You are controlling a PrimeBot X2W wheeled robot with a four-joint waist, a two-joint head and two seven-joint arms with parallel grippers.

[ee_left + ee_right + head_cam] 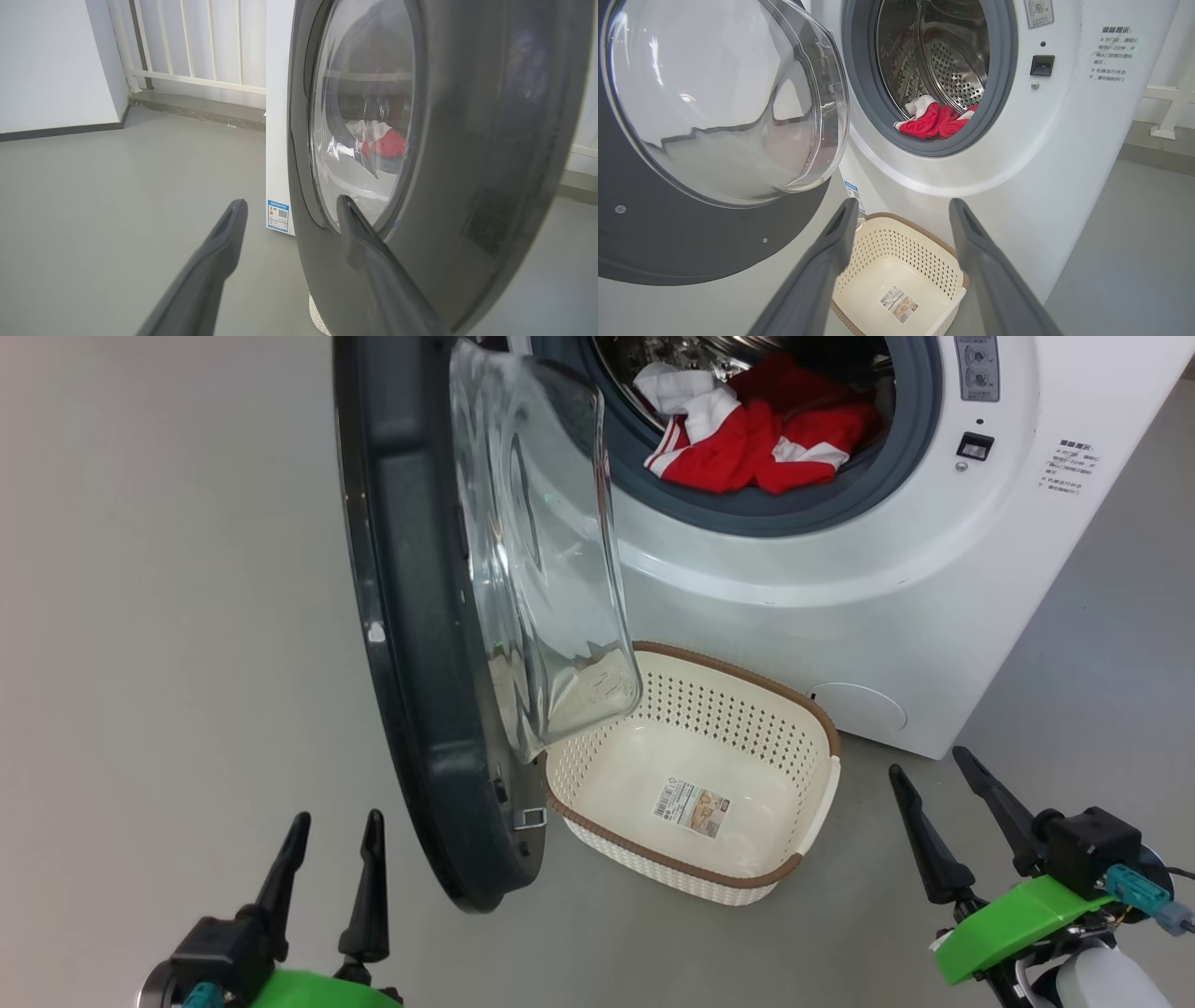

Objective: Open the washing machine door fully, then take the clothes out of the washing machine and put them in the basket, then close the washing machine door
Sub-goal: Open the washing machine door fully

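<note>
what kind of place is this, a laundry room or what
Likely a laundry corner, perhaps a plain utility room: a white front-loading washing machine stands on a bare grey floor, red clothes lie in its drum, and a cream basket sits in front of it.

Dark tapered jaws sprout from bright green wrist covers [1018,919].

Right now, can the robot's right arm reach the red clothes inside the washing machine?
Probably yes. The door hangs open off to the left, and nothing stands between the right tool and the clothes. The tool is open and empty, low beside the basket, so it would need lifting.
</note>
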